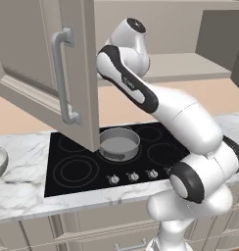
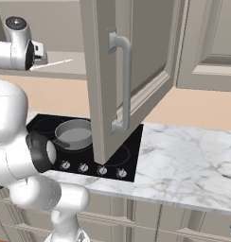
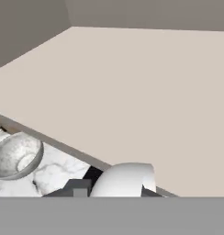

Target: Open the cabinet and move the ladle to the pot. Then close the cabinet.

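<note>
Cabinet: grey-beige raised-panel wall cabinet [image 2: 136,71], door swung open.
Pincer: pincer [image 2: 41,52] inside on the shelf, spread apart around thin pale silver-white ladle [image 2: 58,63].
Pot: short grey metal pot [image 1: 119,143] on black cooktop [image 1: 72,166].

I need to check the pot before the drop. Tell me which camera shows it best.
The left base view: the short round grey metal pot sits on the black cooktop with its whole rim and inside visible. In the right base view the arm and open door crowd it.
</note>
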You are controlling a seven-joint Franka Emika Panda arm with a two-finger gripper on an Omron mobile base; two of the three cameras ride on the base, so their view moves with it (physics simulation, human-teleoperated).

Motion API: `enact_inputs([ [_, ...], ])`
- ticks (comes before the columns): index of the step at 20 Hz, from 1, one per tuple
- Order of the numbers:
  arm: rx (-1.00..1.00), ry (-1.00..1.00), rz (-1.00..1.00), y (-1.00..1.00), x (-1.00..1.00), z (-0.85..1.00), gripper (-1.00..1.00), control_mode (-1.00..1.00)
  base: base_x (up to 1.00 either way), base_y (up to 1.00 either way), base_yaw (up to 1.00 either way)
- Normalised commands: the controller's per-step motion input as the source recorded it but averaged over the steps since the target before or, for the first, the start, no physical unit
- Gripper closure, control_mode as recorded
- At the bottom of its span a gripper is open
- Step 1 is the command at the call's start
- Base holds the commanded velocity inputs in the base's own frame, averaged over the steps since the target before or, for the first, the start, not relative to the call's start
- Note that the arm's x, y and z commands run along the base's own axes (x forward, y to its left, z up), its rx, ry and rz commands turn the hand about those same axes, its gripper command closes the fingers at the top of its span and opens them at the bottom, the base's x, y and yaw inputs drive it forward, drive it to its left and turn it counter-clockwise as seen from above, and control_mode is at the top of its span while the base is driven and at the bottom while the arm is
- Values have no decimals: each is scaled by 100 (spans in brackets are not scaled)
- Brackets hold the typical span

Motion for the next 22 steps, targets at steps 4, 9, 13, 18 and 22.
enact_inputs([
  [4,0,-12,-6,0,-100,11,100,-100,0,0,0],
  [9,0,-8,-11,-14,-100,-2,100,-100,0,0,0],
  [13,0,0,-13,-33,-80,-23,100,-100,0,0,0],
  [18,0,7,-14,-46,-50,-26,100,-100,0,0,0],
  [22,0,17,-13,-50,-11,-35,100,-100,0,0,0],
])
